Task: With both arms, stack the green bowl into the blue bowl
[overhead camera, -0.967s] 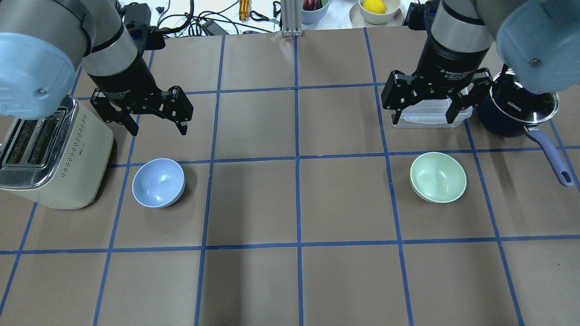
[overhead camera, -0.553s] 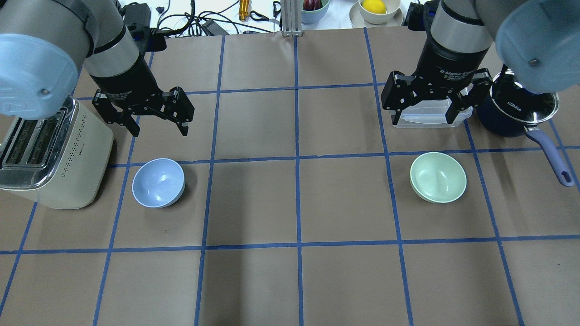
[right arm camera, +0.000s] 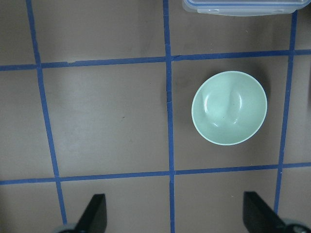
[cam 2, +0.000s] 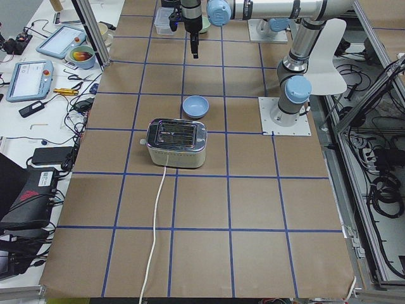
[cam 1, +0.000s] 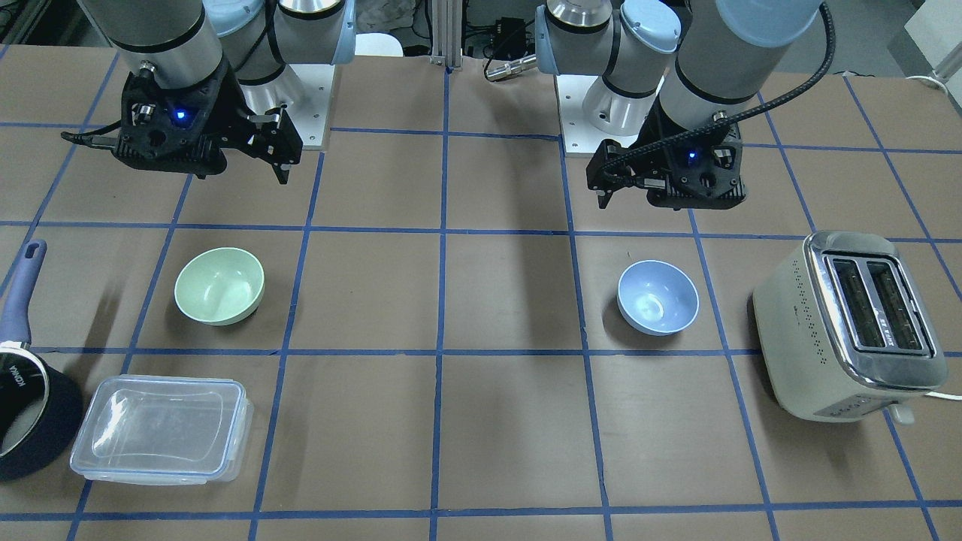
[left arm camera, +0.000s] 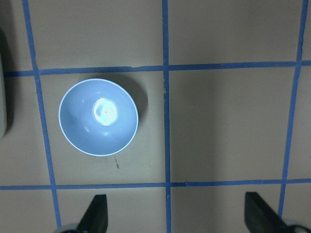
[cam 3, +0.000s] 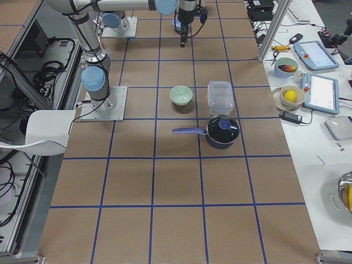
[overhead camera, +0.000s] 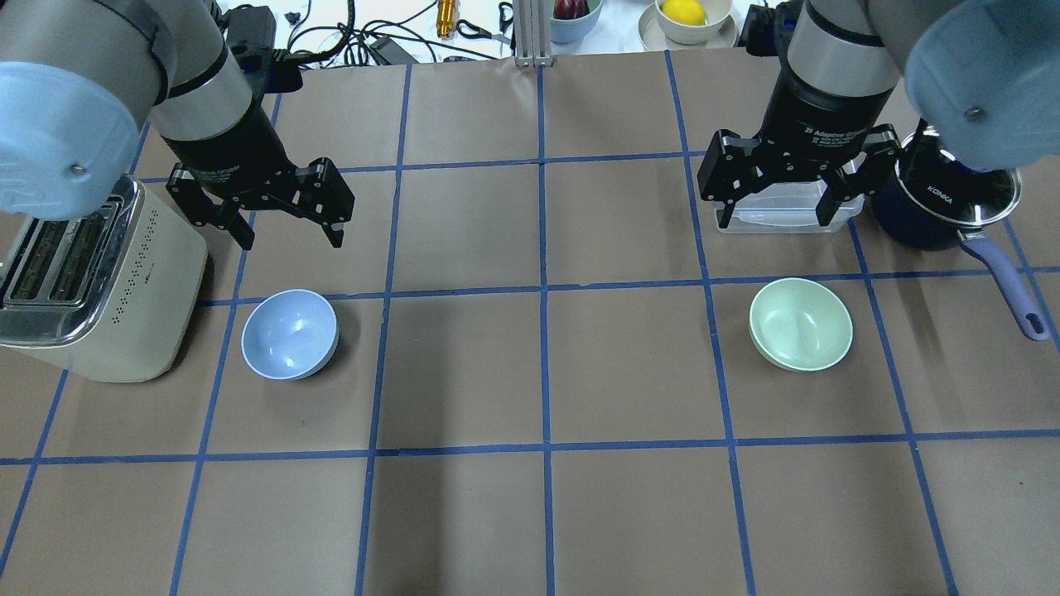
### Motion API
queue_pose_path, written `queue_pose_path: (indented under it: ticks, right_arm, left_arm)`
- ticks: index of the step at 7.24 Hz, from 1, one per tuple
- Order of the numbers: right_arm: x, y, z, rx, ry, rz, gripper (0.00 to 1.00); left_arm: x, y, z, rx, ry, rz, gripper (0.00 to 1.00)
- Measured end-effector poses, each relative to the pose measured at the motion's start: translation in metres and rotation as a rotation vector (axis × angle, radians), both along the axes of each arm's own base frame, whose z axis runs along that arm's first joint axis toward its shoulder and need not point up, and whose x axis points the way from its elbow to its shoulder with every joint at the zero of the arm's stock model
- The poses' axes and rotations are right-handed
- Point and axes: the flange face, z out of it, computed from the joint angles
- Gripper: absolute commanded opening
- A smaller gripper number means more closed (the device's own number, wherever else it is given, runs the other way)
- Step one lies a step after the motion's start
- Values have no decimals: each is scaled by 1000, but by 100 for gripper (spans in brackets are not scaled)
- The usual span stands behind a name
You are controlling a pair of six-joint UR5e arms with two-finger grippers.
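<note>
The right hand (overhead camera: 774, 222) and left hand (overhead camera: 290, 240), both spread wide and empty, hang above the bench (overhead camera: 546, 372). The green bowl (overhead camera: 800, 324) sits upright toward the bench's right edge, the blue bowl (overhead camera: 289, 334) toward the left edge, beside the toaster (overhead camera: 124, 306). Advisable: lower the right hand astride one rim wall, clear of the lidded box (cam 1: 161, 428), and close gently.

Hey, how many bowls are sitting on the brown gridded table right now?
2. The green bowl sits on the robot's right side, near the clear container; the blue bowl sits on its left side, beside the toaster.
</note>
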Motion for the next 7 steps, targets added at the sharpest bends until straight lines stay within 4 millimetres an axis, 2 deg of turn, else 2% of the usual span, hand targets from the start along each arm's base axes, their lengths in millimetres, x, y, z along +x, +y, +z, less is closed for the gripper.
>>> queue_pose_path:
  ticks: [2, 3, 4, 6, 7]
  right_arm:
    - [0, 0, 0, 0, 1, 0, 100]
    - [0, -1, -1, 0, 2, 1, 100]
    - [0, -3, -3, 1, 3, 2, 100]
    - [0, -5, -5, 3, 3, 2, 100]
    - [0, -6, -7, 5, 3, 1, 100]
  left_arm:
    - [5, -4, -4, 2, 0, 2, 100]
    - [13, -10, -12, 3, 2, 2, 100]
    - [33, -19, -27, 1, 5, 12, 100]
    - [81, -30, -72, 12, 10, 80, 100]
    - [95, -31, -97, 22, 10, 101, 100]
